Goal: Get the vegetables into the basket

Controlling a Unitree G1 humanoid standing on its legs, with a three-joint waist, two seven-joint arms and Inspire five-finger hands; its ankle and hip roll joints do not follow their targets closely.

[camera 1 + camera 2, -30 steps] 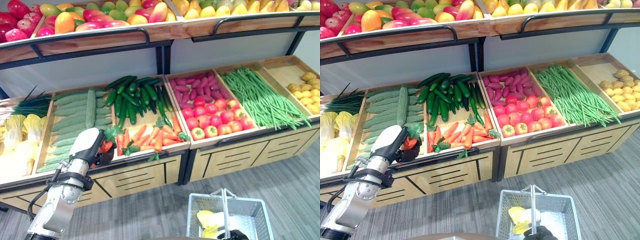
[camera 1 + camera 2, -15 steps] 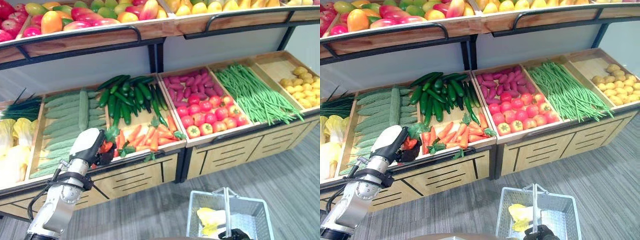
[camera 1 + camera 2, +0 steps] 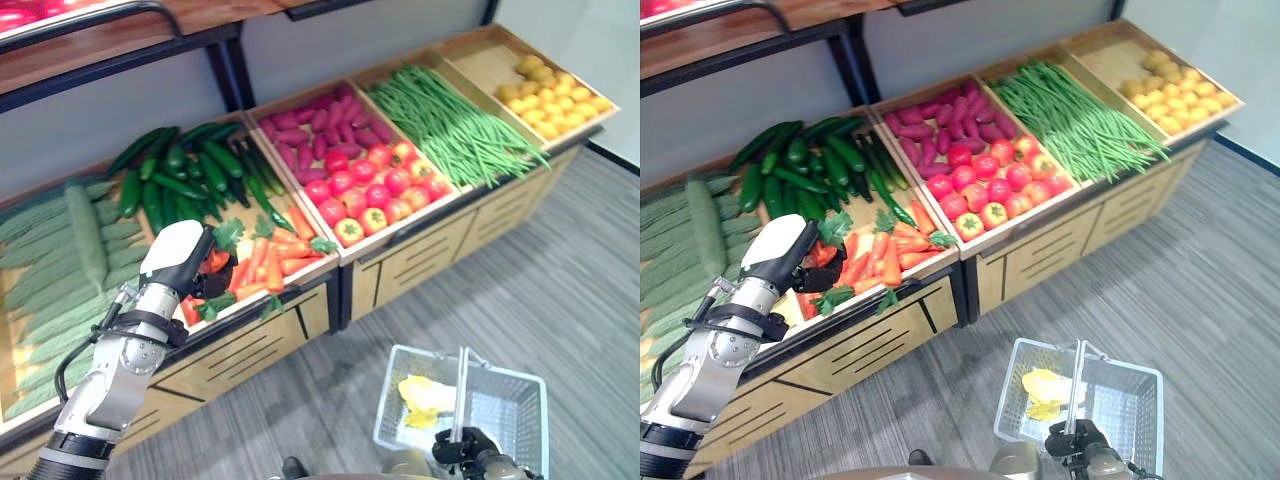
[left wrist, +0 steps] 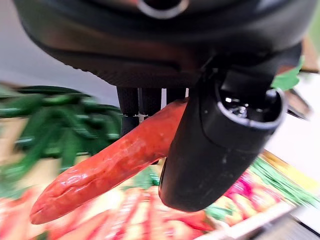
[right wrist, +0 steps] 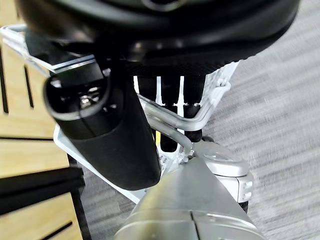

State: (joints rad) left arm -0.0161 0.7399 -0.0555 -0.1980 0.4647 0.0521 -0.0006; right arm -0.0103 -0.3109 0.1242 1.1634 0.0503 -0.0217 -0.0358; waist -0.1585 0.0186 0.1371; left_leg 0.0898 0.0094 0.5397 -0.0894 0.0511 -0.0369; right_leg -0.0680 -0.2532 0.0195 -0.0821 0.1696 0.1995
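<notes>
My left hand (image 3: 178, 260) is over the near left corner of the carrot crate (image 3: 268, 262), shut on an orange-red carrot (image 4: 112, 165) with a leafy green top (image 3: 227, 235). In the left wrist view the thumb (image 4: 220, 140) and fingers pinch the carrot's thick end. A light grey plastic basket (image 3: 512, 398) hangs low at the right over the floor, with a yellow vegetable (image 3: 422, 394) inside. My right hand (image 3: 462, 446) is curled round the basket's metal handle (image 5: 167, 127).
The wooden stand holds crates of dark cucumbers (image 3: 172, 178), purple sweet potatoes (image 3: 300, 130), tomatoes (image 3: 368, 196), green beans (image 3: 450, 120), potatoes (image 3: 545, 90) and ridged gourds (image 3: 60, 240). Grey carpet (image 3: 560, 260) stretches in front of the stand.
The whole picture has swung, so the camera moved. The left hand stays at the carrot crate with the carrot in it, and the right hand keeps the basket's handle.
</notes>
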